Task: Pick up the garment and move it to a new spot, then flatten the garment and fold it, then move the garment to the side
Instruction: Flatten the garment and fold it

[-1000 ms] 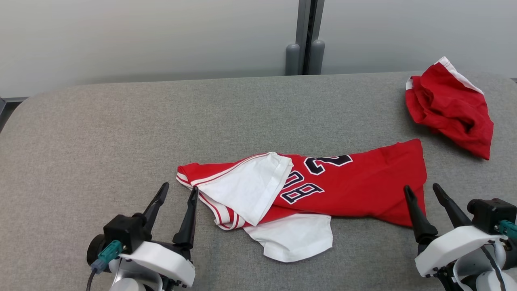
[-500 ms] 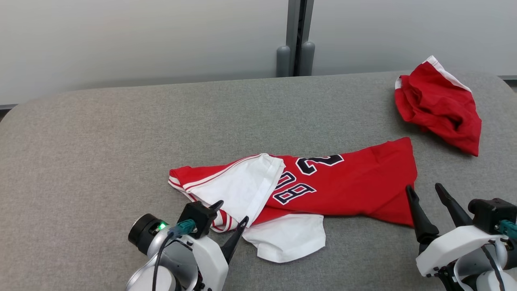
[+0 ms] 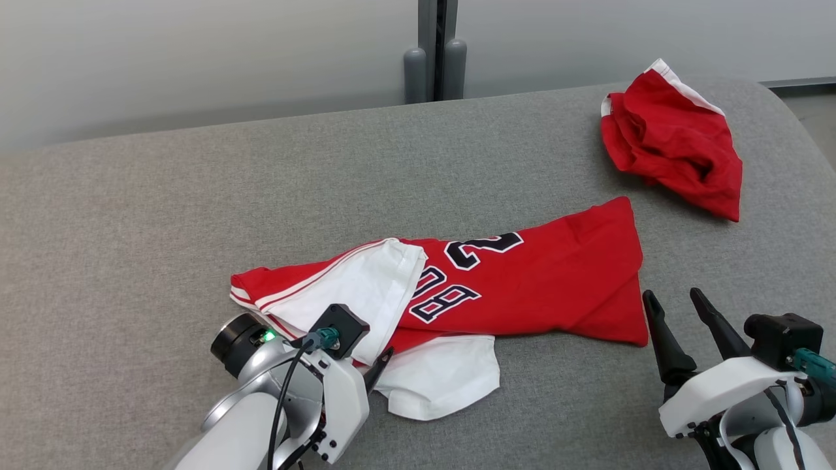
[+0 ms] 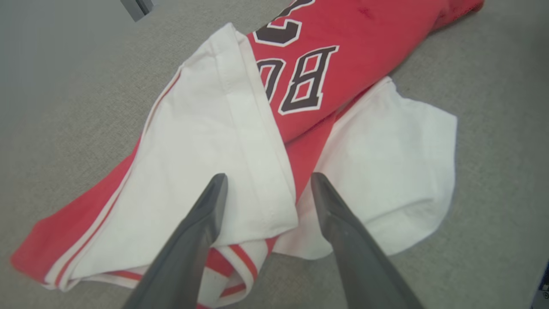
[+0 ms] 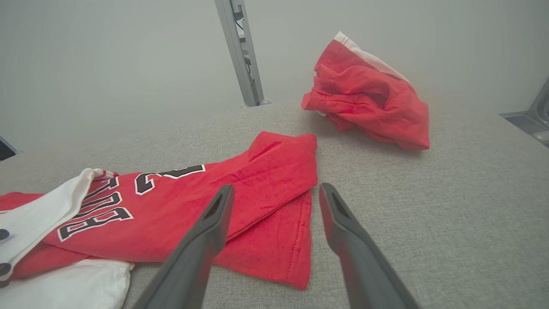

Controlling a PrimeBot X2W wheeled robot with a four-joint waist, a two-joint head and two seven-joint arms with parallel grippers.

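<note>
right claw [image 3: 671, 293]: dark tapered fingers [image 3: 662, 339] | wrist shell [image 3: 718, 391]: white (teal plug [image 3: 807, 360])

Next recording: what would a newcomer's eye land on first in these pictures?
The red jersey with black lettering, lying rumpled in the middle of the grey table. The open left gripper hangs over its white sleeve, and a second crumpled red garment sits at the table's far right.

Far to my right I see a crumpled red cloth [image 3: 666, 143] on the grey padded top [image 3: 163, 215]. A grey post [image 3: 426, 32] stands behind.
</note>
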